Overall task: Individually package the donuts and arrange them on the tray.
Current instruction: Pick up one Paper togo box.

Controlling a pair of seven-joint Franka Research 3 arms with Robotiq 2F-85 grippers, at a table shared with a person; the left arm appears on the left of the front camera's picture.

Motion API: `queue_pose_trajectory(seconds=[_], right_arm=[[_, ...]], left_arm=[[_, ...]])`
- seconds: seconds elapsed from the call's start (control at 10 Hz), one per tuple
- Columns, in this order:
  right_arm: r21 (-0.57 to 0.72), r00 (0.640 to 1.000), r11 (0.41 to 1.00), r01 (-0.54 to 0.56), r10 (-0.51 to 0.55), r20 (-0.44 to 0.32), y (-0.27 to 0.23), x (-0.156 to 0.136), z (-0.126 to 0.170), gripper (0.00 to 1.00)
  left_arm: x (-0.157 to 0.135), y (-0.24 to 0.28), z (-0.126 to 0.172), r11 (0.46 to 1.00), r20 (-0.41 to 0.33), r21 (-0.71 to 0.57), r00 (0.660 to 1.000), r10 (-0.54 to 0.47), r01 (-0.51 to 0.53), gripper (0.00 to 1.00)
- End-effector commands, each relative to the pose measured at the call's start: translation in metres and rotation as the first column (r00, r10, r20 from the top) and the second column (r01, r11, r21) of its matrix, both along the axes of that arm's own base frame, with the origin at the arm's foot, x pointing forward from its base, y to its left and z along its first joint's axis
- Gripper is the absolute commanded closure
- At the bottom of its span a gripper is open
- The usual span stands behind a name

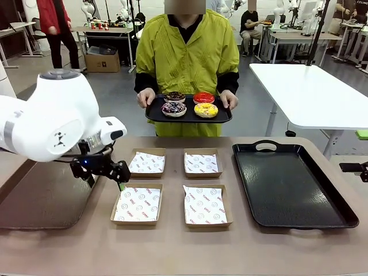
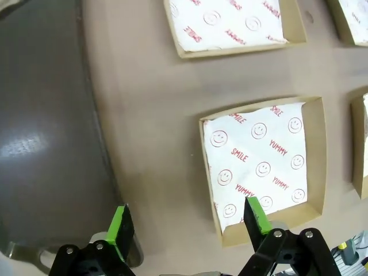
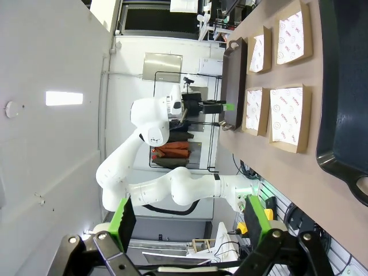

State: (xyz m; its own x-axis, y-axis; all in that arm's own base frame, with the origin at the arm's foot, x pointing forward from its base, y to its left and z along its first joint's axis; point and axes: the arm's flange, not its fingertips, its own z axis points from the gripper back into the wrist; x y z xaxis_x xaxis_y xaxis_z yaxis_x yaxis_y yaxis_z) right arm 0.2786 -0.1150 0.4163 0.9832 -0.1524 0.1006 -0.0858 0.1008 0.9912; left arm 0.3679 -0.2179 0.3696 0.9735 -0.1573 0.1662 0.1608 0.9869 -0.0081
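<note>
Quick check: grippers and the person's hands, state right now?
Left gripper: open, empty.
Right gripper: open, empty.
Person's hands: both holding the small black tray of donuts.

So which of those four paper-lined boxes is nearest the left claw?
The front-left box, in the row nearer the robot: the open left gripper hangs beside it; the other three lie farther.

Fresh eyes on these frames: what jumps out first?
Four iced donuts on a small black tray that the person holds at the far edge. On the table, four paper-lined boxes sit two by two, a large black tray to their right. The left gripper hovers open beside the near-left box.
</note>
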Motion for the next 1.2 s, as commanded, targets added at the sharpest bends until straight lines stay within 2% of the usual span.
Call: queue_pose_trajectory(seconds=[0.0,0.2,0.3,0.4,1.0,1.1], right_arm=[[0.016,1.0,1.0,-0.001,0.001,0.005,-0.001,0.0,0.0,0.0],[0.016,1.0,1.0,-0.001,0.001,0.005,-0.001,0.0,0.0,0.0],[0.016,1.0,1.0,-0.001,0.001,0.005,-0.001,0.0,0.0,0.0],[0.016,1.0,1.0,-0.001,0.001,0.005,-0.001,0.0,0.0,0.0],[0.016,1.0,1.0,-0.001,0.001,0.005,-0.001,0.0,0.0,0.0],[0.016,1.0,1.0,-0.001,0.001,0.005,-0.001,0.0,0.0,0.0]], left_arm=[[-0.003,-0.008,-0.016,1.0,0.024,0.001,1.0,0.01,-0.01,0.0],[-0.005,-0.013,-0.031,1.0,-0.007,-0.004,1.0,0.005,-0.005,0.0],[-0.009,-0.007,-0.022,0.997,-0.079,-0.081,0.997,-0.011,0.004,0.0],[-0.006,-0.009,-0.024,1.0,-0.022,-0.009,0.999,-0.024,0.024,0.0],[-0.005,-0.008,-0.026,1.0,-0.037,-0.021,0.999,-0.024,0.024,0.0],[-0.004,-0.011,-0.027,0.998,-0.032,-0.004,0.997,0.07,-0.07,0.0]])
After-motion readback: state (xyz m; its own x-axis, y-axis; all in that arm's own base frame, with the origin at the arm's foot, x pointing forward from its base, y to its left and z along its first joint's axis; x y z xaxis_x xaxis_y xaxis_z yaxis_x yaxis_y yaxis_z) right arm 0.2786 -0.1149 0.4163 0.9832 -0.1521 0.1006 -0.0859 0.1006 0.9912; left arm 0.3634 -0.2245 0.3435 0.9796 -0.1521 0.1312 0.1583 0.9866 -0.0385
